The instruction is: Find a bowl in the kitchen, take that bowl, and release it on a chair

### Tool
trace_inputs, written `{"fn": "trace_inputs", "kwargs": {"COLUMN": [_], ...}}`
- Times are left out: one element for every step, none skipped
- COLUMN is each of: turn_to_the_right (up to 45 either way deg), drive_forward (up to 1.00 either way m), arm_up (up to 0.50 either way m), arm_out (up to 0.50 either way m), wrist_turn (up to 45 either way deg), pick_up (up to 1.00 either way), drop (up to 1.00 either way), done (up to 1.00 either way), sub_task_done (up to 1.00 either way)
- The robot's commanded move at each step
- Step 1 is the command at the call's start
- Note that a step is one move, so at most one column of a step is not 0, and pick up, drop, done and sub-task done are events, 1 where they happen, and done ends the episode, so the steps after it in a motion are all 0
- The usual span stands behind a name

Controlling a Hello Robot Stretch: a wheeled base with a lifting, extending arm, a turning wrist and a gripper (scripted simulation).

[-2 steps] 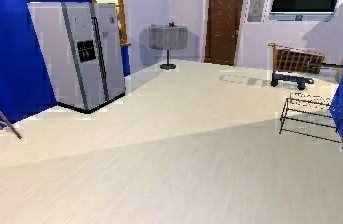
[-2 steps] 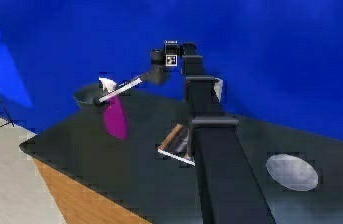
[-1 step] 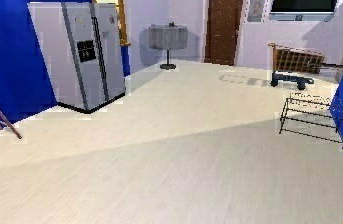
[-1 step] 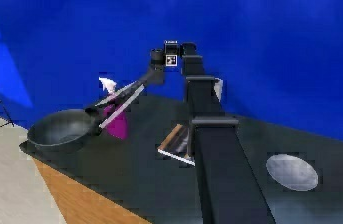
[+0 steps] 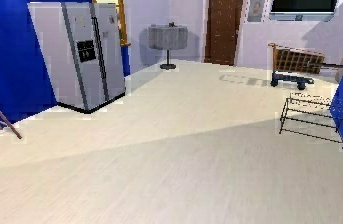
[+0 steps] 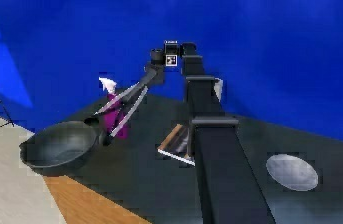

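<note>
Fingers: the two thin fingers (image 6: 127, 98) run down and to the left from the gripper's dark body. Whether they are apart or together cannot be told.
Gripper: the gripper (image 6: 104, 124) ends at the far rim of the bowl, in front of the purple bottle. I cannot tell whether it holds anything, or whether it touches either of these two things.
Bowl: a wide dark grey bowl (image 6: 59, 152) stands upright on the dark counter (image 6: 279, 135), at the counter's left end and near its edge.
Purple bottle: a purple bottle (image 6: 117, 112) with a white top stands just behind the bowl. The fingers cross in front of it, so its shape is hard to make out.
Arm: the dark square arm (image 6: 214, 150) rises from the bottom edge and reaches over the counter toward the blue wall (image 6: 279, 50). Two white squares (image 6: 169, 57) sit at its far end, and from there the gripper points left and downward.
Partly hidden: a flat thing (image 6: 176, 147) with a reddish edge lies just left of the arm, and the arm covers part of it.
Right of the arm: a pale round dish (image 6: 291, 170) lies on the counter, well apart from the bowl.
Forward view: on the pale floor (image 5: 169, 150) a grey fridge (image 5: 79, 50) stands at the left. A brown door (image 5: 222, 30) is in the far wall, and a grey stand (image 5: 167, 40) on one foot is between the two.
Cut off: a wire rack (image 5: 309, 112) stands at the forward view's right. A wire rack is also cut by the arm side view's left edge.
</note>
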Motion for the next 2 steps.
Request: {"fn": "trace_inputs", "kwargs": {"turn_to_the_right": [0.0, -45.0], "drive_forward": [0.0, 0.0], "arm_up": [0.0, 0.0], "arm_out": [-0.44, 0.0], "wrist_turn": [0.0, 0.0], "pick_up": [0.0, 0.0], "drop": [0.0, 0.0], "done": [0.0, 0.0], "sub_task_done": [0.0, 0.0]}}
